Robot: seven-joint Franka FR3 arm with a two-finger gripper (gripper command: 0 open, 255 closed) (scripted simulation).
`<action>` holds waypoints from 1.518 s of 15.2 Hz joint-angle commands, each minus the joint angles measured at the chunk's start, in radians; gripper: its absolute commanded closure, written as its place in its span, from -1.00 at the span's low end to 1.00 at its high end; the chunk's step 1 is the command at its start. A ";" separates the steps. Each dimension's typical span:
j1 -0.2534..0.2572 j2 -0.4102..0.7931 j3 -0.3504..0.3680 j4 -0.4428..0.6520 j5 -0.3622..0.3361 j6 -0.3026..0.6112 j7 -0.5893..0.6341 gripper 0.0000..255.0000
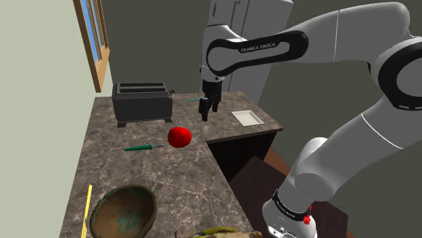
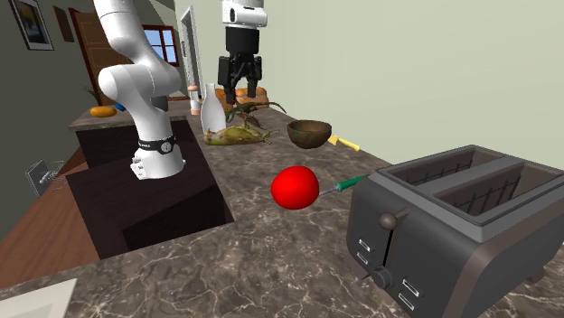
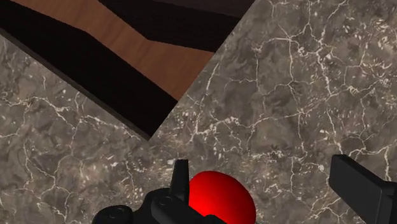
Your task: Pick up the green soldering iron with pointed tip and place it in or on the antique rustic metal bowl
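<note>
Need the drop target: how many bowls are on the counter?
1. The brown, green-stained bowl sits at the counter's end nearest the shoulder camera, opposite the toaster. No other shows.

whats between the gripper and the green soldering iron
A red ball sits on the counter between the gripper and the green soldering iron, seen in the shoulder view.
</note>
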 commanded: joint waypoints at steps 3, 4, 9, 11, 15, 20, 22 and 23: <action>0.017 0.159 0.009 0.080 -0.008 0.066 -0.056 -1.00; 0.021 0.199 0.012 0.104 -0.010 0.079 -0.069 -1.00; 0.041 0.395 0.031 0.238 -0.027 0.125 -0.126 -1.00; 0.050 0.472 0.040 0.299 -0.036 0.136 -0.147 -1.00; 0.070 0.627 0.057 0.433 -0.058 0.144 -0.185 -1.00; 0.102 0.823 0.076 0.625 -0.091 0.131 -0.230 -1.00; 0.117 0.903 0.083 0.712 -0.104 0.117 -0.249 -1.00; 0.126 0.944 0.086 0.758 -0.111 0.109 -0.259 -1.00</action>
